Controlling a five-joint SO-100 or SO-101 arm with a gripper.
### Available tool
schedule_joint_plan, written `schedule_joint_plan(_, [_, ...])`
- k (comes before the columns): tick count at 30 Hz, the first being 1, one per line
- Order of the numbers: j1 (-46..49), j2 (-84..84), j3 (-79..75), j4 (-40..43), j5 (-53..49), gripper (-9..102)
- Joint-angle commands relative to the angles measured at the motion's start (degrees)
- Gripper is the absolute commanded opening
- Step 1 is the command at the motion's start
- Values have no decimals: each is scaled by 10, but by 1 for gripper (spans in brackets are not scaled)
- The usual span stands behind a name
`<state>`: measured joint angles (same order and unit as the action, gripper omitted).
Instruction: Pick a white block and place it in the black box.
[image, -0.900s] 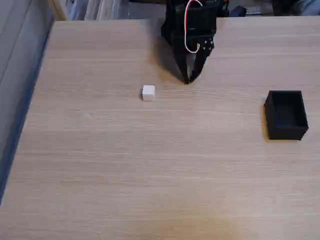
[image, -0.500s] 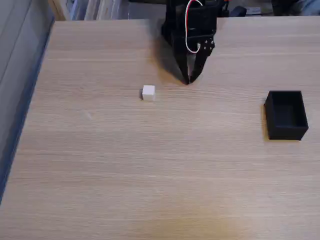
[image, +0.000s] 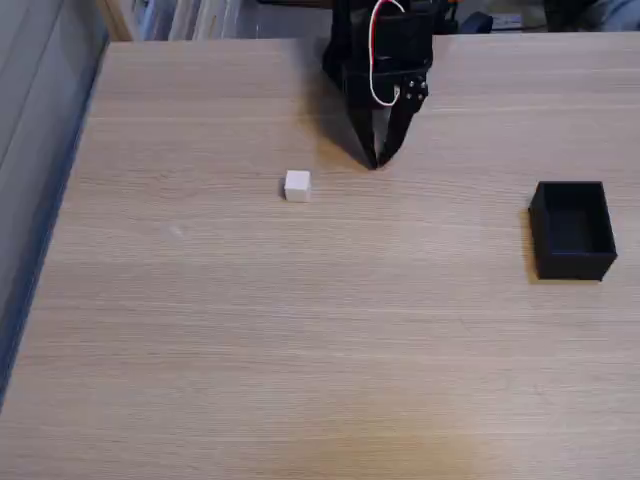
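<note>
Two fingers of hand (image: 376, 160) pinched together, empty, tips down, beside white block (image: 296, 185)

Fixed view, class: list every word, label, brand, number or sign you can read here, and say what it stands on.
None: no readable text stands on the white block, the black box, the gripper or the wooden table.
Items along the far edge are too blurred to read.
</note>
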<state>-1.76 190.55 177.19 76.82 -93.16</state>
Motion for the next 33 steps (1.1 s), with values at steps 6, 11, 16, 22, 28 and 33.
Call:
schedule_joint_plan(6, [4,4,8,3,-3,0])
schedule_joint_plan(11, [4,4,8,3,-2,0])
schedule_joint_plan(16, [9,4,8,3,-4,0])
schedule_joint_plan(22, [11,4,8,2,-7,0])
schedule_joint_plan(28, [16,4,8,1,-11,0])
schedule_joint_plan(33, [24,4,8,-1,-18,0])
